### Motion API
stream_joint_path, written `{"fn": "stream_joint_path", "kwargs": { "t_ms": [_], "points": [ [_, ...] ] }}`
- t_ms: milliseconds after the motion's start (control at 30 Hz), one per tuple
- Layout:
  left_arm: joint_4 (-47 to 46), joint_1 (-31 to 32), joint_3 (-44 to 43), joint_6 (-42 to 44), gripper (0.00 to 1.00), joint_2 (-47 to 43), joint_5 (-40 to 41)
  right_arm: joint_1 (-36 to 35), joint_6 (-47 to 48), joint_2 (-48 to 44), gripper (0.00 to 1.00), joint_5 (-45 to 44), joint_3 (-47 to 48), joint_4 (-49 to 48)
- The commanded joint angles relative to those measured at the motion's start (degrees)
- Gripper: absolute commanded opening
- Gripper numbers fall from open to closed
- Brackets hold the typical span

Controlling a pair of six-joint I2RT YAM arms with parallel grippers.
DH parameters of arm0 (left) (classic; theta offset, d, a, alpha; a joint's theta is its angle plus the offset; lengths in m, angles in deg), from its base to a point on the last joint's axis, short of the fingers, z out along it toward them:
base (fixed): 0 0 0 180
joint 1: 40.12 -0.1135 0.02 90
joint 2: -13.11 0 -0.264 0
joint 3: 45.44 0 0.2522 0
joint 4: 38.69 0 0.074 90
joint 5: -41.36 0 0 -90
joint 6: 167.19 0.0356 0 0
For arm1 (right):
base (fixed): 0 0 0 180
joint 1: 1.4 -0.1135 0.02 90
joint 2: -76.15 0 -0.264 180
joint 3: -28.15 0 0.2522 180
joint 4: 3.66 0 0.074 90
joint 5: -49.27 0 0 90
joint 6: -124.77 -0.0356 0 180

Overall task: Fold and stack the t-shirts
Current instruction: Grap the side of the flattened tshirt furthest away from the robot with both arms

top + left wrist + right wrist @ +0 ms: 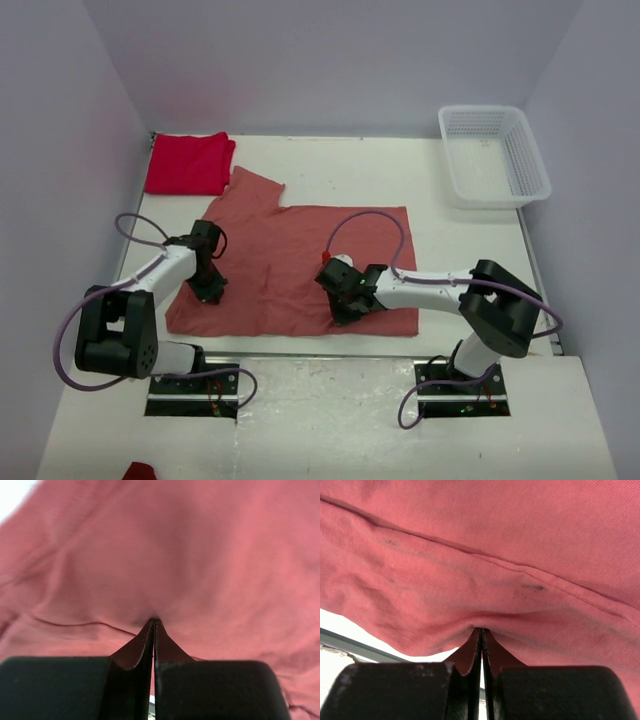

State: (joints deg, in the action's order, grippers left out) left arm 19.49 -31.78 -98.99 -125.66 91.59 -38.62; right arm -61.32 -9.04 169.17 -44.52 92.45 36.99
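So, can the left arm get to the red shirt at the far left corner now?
Probably not yet. Nothing stands between them, but the left hand is shut on the pink shirt and would have to let go before going for the red shirt.

on my right wrist feed the right gripper has its dark jaws pressed together, pinching a pucker of the pink t-shirt. a stitched seam runs diagonally across the cloth above. white table shows under the cloth's lower left edge.
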Motion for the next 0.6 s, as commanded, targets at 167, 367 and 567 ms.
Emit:
{"fn": "stream_joint_path", "kwargs": {
  "t_ms": [167, 367, 567],
  "points": [
    [4.00, -5.52, -2.05, -1.54, 0.00, -2.18, 4.30, -4.15, -2.94, 2.97, 0.00, 0.10, -1.33, 1.49],
    [4.27, -6.75, -1.26, -1.89, 0.00, -2.54, 3.25, -5.38, -4.61, 2.70, 0.00, 0.36, -1.24, 2.72],
    [3.21, -11.31, -1.25, -0.49, 0.00, -1.66, 1.85, -5.65, -5.76, 2.26, 0.00, -2.88, -0.71, 5.79]
  ]
}}
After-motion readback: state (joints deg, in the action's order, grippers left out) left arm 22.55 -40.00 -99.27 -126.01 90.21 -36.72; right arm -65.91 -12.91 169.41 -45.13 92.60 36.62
